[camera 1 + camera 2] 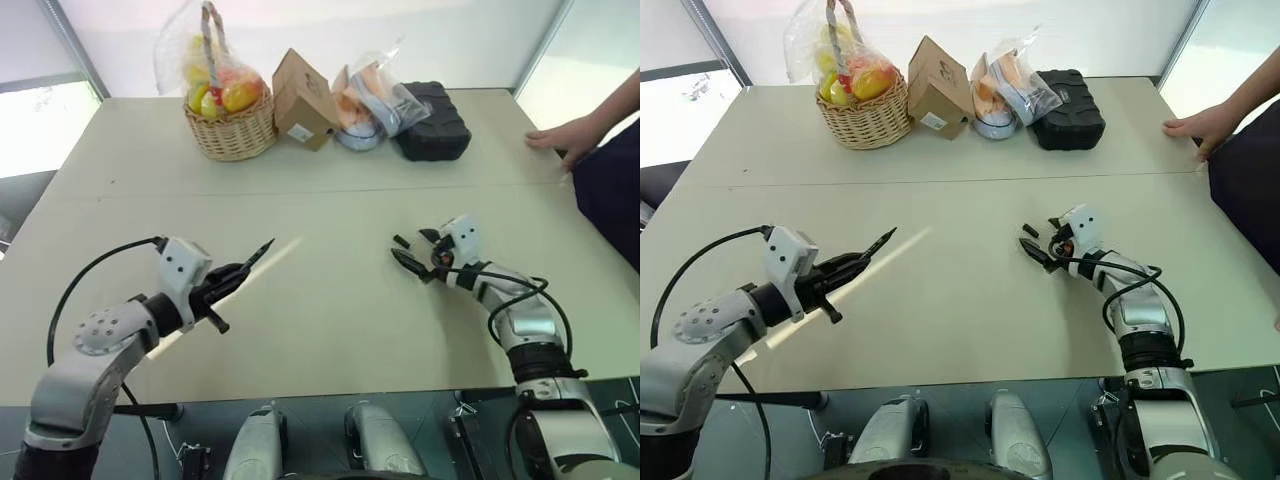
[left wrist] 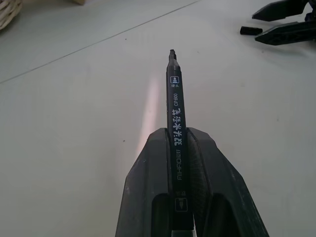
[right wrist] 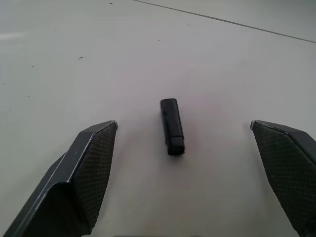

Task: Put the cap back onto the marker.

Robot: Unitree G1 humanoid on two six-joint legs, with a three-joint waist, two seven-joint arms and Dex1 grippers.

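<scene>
The task was about half done, in my judgement: the left gripper [image 2: 180, 148] was clamped on the marker [image 2: 174, 106], whose bare tapered tip pointed out over the table [image 1: 330, 320] toward the right side, so the marker was already picked up and ready. The cap [image 3: 172, 126] was not yet picked up; it lay flat on the table, alone, between the two widely spread fingers of the right gripper [image 1: 405, 250], which stood low over it without touching it. What was left, as I judge it, was to close on the cap, lift it, bring it in line with the marker tip and push it on. On the marker barrel white print was readable: "CP 600", some Chinese characters, and a brand word that looked like "AIHAO", though I could not be sure.
</scene>
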